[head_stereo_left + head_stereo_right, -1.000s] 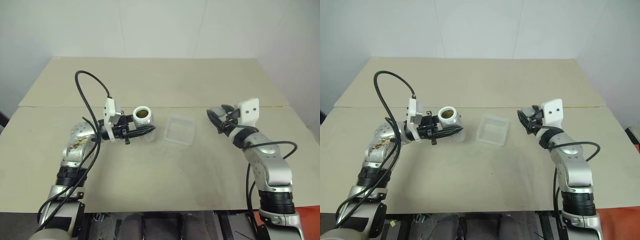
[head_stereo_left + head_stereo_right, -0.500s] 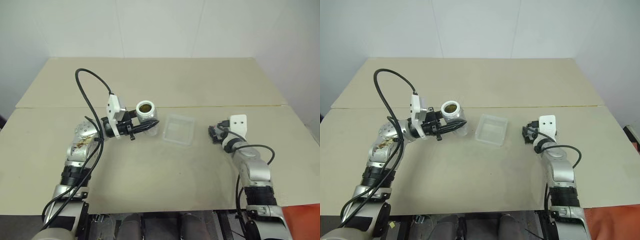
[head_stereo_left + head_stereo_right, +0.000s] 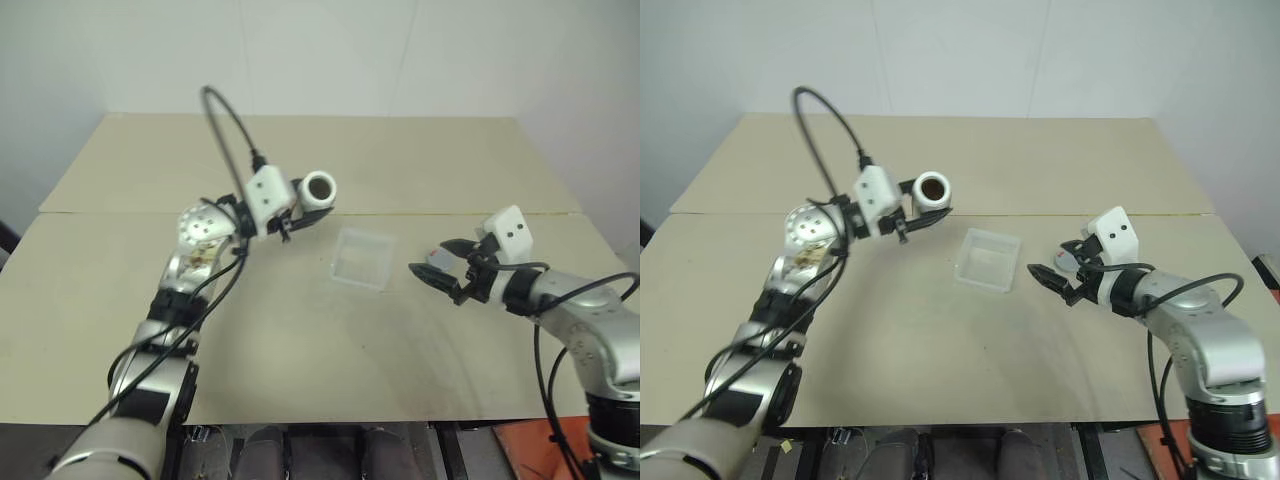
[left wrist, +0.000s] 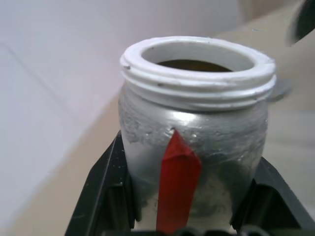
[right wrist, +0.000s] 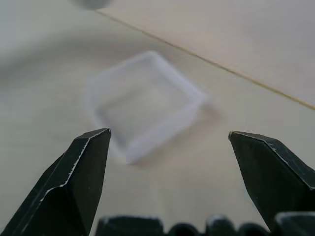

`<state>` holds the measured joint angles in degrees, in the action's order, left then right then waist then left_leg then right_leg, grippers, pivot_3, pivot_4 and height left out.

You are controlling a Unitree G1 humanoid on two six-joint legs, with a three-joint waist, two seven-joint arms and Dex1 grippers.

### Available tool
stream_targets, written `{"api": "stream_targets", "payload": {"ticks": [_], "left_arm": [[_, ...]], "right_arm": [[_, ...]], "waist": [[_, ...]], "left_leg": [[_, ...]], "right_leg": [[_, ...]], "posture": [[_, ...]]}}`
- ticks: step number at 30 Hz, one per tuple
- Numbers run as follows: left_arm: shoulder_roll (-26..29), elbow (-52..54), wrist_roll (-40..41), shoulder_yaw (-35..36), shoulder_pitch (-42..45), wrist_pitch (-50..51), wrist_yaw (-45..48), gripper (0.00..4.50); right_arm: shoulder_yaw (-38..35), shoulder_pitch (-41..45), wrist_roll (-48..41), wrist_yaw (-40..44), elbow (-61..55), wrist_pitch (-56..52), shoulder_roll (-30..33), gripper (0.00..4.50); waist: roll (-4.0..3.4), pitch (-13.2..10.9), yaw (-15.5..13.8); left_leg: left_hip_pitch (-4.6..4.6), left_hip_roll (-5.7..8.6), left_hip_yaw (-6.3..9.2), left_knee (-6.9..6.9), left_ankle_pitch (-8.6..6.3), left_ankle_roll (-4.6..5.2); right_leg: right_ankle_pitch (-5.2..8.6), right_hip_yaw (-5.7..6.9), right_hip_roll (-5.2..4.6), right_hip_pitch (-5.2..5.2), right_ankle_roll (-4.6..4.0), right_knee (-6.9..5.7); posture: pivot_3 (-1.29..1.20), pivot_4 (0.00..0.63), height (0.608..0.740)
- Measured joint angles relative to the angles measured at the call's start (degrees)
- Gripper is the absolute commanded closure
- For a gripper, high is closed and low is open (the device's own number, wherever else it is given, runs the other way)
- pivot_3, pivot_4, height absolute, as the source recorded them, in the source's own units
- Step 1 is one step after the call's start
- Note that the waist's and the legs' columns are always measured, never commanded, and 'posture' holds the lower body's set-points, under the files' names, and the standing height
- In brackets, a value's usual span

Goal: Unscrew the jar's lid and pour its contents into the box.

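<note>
My left gripper point(image 3: 310, 203) is shut on the jar point(image 3: 318, 189) and holds it in the air, left of and behind the box, tilted but still near upright. The jar's open mouth faces up and brown contents point(image 4: 194, 64) show inside the white threaded rim. The clear box point(image 3: 362, 257) lies on the table between the two arms. Right of it, my right gripper point(image 3: 432, 273) is open and points at the box, with nothing between its fingers point(image 5: 83, 167). The grey lid point(image 3: 1067, 259) lies flat on the table close by the right gripper's fingers.
The beige table point(image 3: 300, 350) has a seam point(image 3: 120, 212) running across it behind the box. A black cable point(image 3: 228, 115) arches above my left arm. A white wall point(image 3: 320, 50) closes off the far edge.
My left arm has lifted the jar, carried it toward the box and tilted it somewhat, keeping its mouth up. My right gripper has opened, let go of the lid and drawn back.
</note>
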<state>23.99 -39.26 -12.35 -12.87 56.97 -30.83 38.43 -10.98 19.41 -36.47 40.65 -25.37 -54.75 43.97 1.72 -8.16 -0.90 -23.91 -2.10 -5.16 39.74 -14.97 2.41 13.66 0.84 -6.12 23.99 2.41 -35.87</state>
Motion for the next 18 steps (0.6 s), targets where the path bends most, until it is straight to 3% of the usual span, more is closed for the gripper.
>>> {"api": "stream_targets", "payload": {"ticks": [4,10,13,18], "left_arm": [[2.82,-11.66,-28.79,-15.15,12.62,-10.72,-30.62,2.57],[-1.81,-20.68,-61.44,-39.69,25.17,-3.22,-72.18,2.57],[-5.01,-22.62,-68.83,-46.76,27.38,-0.28,-80.93,2.57],[-9.06,-27.16,-71.94,-50.99,27.42,4.67,-83.15,2.57]], "right_arm": [[-0.12,3.85,-3.89,3.63,0.56,-3.05,3.76,0.06],[0.98,5.35,-5.33,5.66,2.40,-3.40,5.54,0.06],[1.06,6.42,-5.53,5.43,2.39,-3.44,5.54,0.06],[0.43,6.30,-7.91,3.16,1.06,-4.65,4.54,0.06]], "waist": [[0.01,0.00,-0.53],[0.05,-0.03,-1.82],[0.05,-0.03,-1.85],[0.07,-0.05,-1.47]], "left_leg": [[-0.24,0.06,-0.06,0.04,-0.05,0.09],[-0.68,0.15,-0.25,0.22,-0.08,0.14],[-0.74,0.15,-0.26,0.29,-0.04,0.07],[-0.76,0.13,-0.24,0.31,0.07,-0.12]], "right_leg": [[-0.08,0.08,-0.05,0.07,0.14,-0.11],[-0.10,0.25,-0.16,0.30,0.28,-0.04],[-0.08,0.32,-0.19,0.31,0.31,-0.04],[-0.08,0.35,-0.20,0.37,0.30,-0.14]], "posture": [[0.00,0.150,0.740],[0.00,0.150,0.740],[0.00,0.150,0.740],[0.00,0.150,0.740]]}}
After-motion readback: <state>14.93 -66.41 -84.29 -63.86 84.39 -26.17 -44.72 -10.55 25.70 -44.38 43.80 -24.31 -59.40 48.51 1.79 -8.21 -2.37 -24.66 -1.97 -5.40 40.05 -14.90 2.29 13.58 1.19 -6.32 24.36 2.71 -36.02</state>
